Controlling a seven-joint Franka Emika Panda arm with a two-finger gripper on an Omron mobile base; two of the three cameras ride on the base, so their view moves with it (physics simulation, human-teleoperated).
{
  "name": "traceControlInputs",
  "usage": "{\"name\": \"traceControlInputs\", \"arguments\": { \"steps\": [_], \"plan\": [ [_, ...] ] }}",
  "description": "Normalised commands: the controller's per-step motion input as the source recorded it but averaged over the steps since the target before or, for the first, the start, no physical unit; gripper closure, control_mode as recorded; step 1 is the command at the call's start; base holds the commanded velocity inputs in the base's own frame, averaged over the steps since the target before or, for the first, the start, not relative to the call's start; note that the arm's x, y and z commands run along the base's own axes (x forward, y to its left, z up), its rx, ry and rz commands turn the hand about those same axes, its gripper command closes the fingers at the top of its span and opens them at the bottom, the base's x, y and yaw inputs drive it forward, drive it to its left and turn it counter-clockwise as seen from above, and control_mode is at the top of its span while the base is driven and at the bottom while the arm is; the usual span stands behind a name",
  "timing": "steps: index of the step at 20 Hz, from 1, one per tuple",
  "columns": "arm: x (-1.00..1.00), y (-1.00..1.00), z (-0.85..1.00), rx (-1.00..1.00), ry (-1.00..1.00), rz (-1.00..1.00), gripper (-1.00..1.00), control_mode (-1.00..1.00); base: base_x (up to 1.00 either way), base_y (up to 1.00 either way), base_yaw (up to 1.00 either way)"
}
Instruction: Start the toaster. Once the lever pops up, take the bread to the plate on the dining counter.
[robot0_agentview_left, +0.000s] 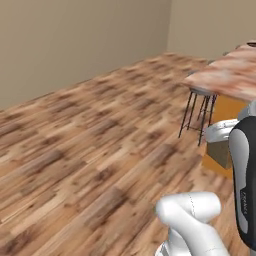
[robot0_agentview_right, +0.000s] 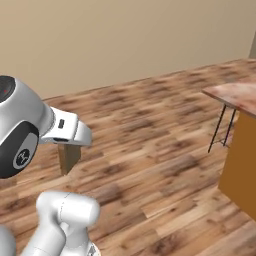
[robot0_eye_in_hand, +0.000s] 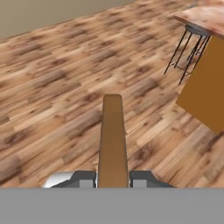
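Observation:
My gripper (robot0_eye_in_hand: 113, 178) is shut on the bread (robot0_eye_in_hand: 112, 140), a tan-brown slice seen edge-on between the two fingers. From the right base view the bread (robot0_agentview_right: 68, 157) hangs below the white hand, high over the wooden floor. The left base view shows the bread (robot0_agentview_left: 219, 153) under the hand, in front of the dining counter (robot0_agentview_left: 231, 76). That counter (robot0_agentview_right: 236, 94) has a pinkish marbled top over orange panels (robot0_eye_in_hand: 205, 83). A dark sliver (robot0_agentview_left: 251, 44) lies on the top's far edge; I cannot tell whether it is the plate. The toaster is out of view.
A black wire-legged stool (robot0_agentview_left: 199, 109) stands at the counter's near corner (robot0_eye_in_hand: 189, 46). Open wooden floor (robot0_agentview_right: 150, 130) stretches to beige walls (robot0_agentview_left: 75, 40) on the left and ahead.

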Motion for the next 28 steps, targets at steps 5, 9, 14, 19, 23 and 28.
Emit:
{"name": "traceControlInputs", "arguments": {
  "steps": [5,9,14,19,23,28],
  "plan": [
    [0.0,0.0,0.0,0.0,0.0,0.0,1.0,1.0,0.81,0.95,-0.08],
    [0.0,0.0,0.0,0.0,0.0,0.0,1.0,1.0,0.8,0.97,-0.08],
    [0.0,0.0,0.0,0.0,0.0,0.0,1.0,1.0,0.76,0.95,-0.08],
    [0.0,0.0,0.0,0.0,0.0,0.0,1.0,1.0,0.68,0.89,-0.13],
    [0.0,0.0,0.0,0.0,0.0,0.0,1.0,1.0,0.58,0.86,-0.22],
    [0.0,0.0,0.0,0.0,0.0,0.0,1.0,1.0,0.51,0.89,-0.31]
  ]
}}
